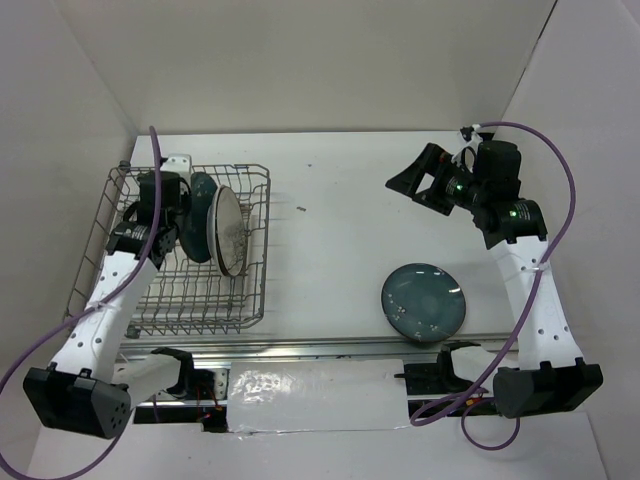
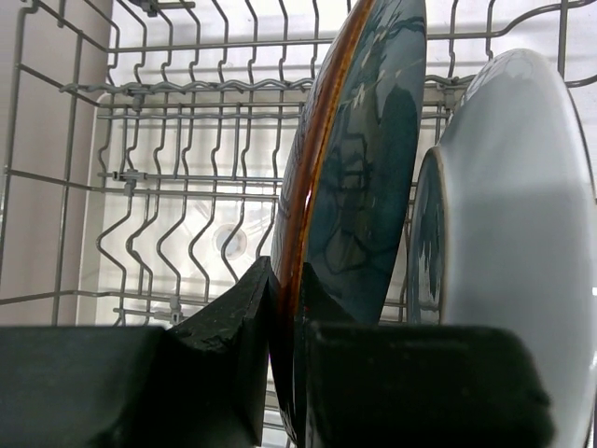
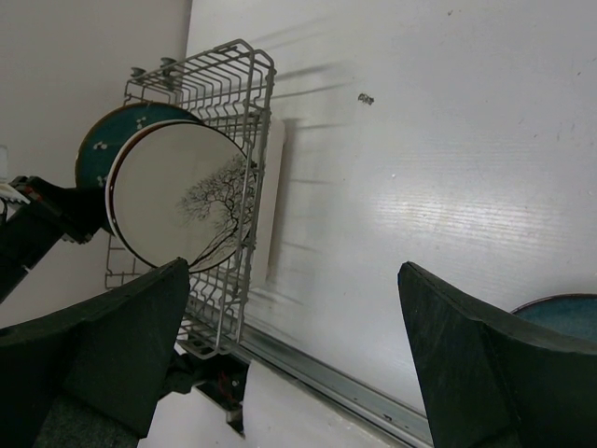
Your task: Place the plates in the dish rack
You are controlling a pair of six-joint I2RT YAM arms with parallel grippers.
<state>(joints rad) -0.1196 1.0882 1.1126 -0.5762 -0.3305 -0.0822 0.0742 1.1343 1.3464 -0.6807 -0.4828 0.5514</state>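
The grey wire dish rack [image 1: 170, 312] stands at the left of the table. A plate with a red-brown rim and a teal flowered face [image 2: 359, 187] stands on edge in it. My left gripper [image 2: 287, 280] is shut on its upper rim. The same gripper [image 1: 160, 215] shows in the top view over the rack. To the right stands the cream plate [image 2: 522, 243], whose grey tree pattern [image 3: 187, 196] faces the right wrist camera. A reflection of the teal plate [image 2: 427, 243] shows in the cream plate's foot. A speckled dark teal plate [image 1: 423, 301] lies flat on the table. My right gripper [image 1: 408, 184] hangs open and empty, far behind it.
White walls close in the table at the back and both sides. A metal rail [image 1: 330, 345] runs along the near edge, with a white sheet [image 1: 310, 395] in front of it. The rack's rows of tines [image 2: 149, 233] left of the held plate hold nothing.
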